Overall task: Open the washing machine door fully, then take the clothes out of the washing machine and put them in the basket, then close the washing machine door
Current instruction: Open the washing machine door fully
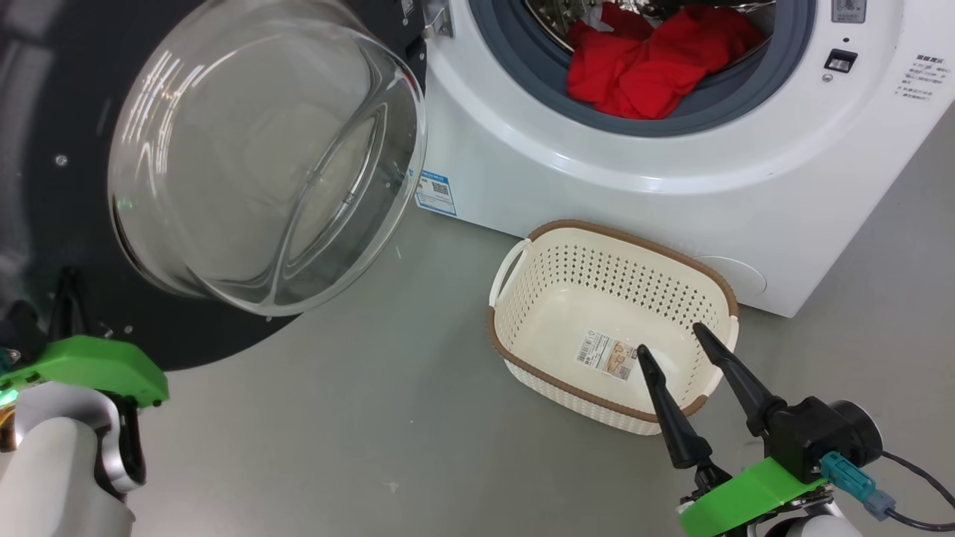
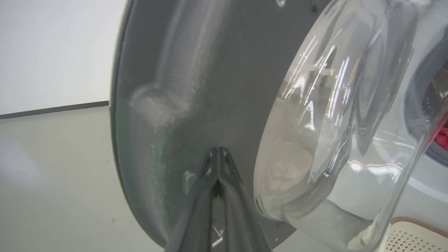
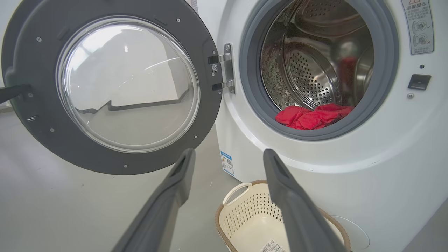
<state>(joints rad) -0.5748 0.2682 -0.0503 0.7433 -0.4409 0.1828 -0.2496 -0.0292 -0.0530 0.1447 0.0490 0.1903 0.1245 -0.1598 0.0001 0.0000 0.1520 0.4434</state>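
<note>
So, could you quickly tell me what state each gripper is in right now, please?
Left gripper: shut, holding nothing, tips at the door.
Right gripper: open, empty, over the basket.

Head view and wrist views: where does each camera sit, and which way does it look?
Head view: on the head, looking down at the basket, the washing machine and the washing machine door; left gripper lower left, right gripper lower right.
Left wrist view: on the left wrist, facing the door's grey inner face; shut fingers show.
Right wrist view: on the right wrist, facing the drum and the clothes; open fingers show.
Shared: head and right wrist views both show basket, clothes, door.
</note>
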